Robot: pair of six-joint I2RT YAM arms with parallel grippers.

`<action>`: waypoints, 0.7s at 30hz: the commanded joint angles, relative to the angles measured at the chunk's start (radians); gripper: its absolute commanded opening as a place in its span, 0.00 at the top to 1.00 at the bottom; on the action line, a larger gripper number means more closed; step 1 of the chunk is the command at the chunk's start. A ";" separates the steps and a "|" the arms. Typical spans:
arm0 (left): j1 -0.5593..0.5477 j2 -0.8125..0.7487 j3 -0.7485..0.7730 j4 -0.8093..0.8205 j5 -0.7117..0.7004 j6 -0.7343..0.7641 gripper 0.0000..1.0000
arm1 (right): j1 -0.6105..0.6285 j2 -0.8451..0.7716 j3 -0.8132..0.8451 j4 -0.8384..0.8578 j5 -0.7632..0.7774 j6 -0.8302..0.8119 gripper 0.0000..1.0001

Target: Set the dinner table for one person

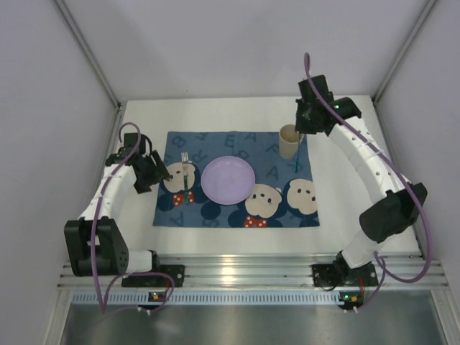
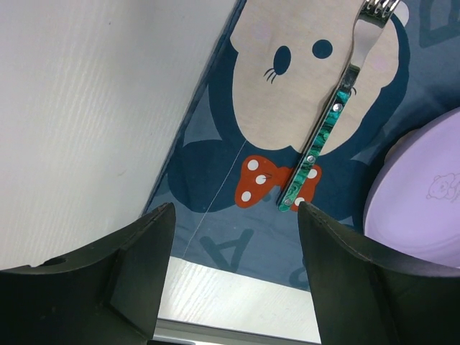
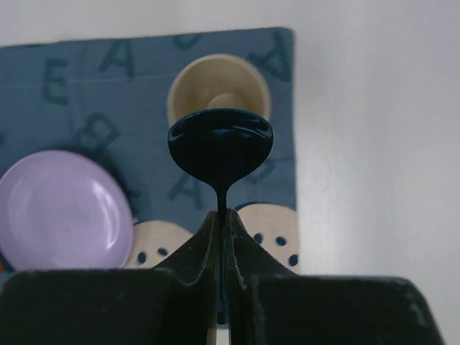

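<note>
The white dinner table (image 1: 343, 215) carries a blue mouse-print mat (image 1: 215, 144). On the mat lie a lilac plate (image 1: 228, 180), a fork with a green handle (image 1: 186, 177) to its left, and a beige cup (image 1: 289, 141) at the back right. My left gripper (image 1: 154, 173) is open and empty just left of the fork. In the left wrist view (image 2: 233, 237) the fork (image 2: 327, 136) lies ahead of the right finger. My right gripper (image 1: 307, 123) is shut on a dark spoon (image 3: 221, 144) and holds it above the mat's right edge, beside the cup (image 3: 218, 83).
A ribbed aluminium rail (image 1: 237, 269) runs along the table's near edge between the arm bases. Grey walls enclose the table on three sides. The plate also shows in the left wrist view (image 2: 424, 194) and the right wrist view (image 3: 61, 212).
</note>
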 commanded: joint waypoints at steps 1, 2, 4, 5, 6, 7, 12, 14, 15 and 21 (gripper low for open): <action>-0.003 -0.024 0.007 0.035 0.010 0.019 0.26 | 0.119 -0.059 0.015 -0.072 -0.049 0.114 1.00; -0.003 -0.029 0.001 0.035 0.010 0.021 0.26 | 0.143 -0.067 -0.007 -0.055 -0.066 0.128 1.00; -0.003 -0.038 -0.013 0.038 0.010 0.021 0.26 | 0.206 -0.068 -0.028 -0.012 -0.084 0.145 1.00; -0.003 -0.041 -0.018 0.038 0.010 0.022 0.26 | 0.223 -0.064 -0.045 0.000 -0.087 0.145 1.00; -0.004 -0.043 -0.021 0.041 0.010 0.023 0.26 | 0.240 -0.053 -0.053 0.006 -0.096 0.148 1.00; -0.004 -0.047 -0.024 0.042 0.010 0.023 0.26 | 0.245 -0.030 -0.067 0.027 -0.131 0.165 1.00; -0.003 -0.055 -0.019 0.039 0.049 0.029 0.26 | 0.274 0.063 -0.169 0.146 -0.213 0.207 1.00; -0.003 -0.056 -0.016 0.033 0.049 0.032 0.26 | 0.281 0.100 -0.179 0.156 -0.212 0.221 1.00; -0.003 -0.055 -0.015 0.035 0.050 0.032 0.26 | 0.283 0.114 -0.188 0.164 -0.207 0.228 1.00; -0.009 -0.058 -0.010 0.027 0.052 0.033 0.26 | 0.286 0.234 -0.200 0.189 -0.097 0.211 1.00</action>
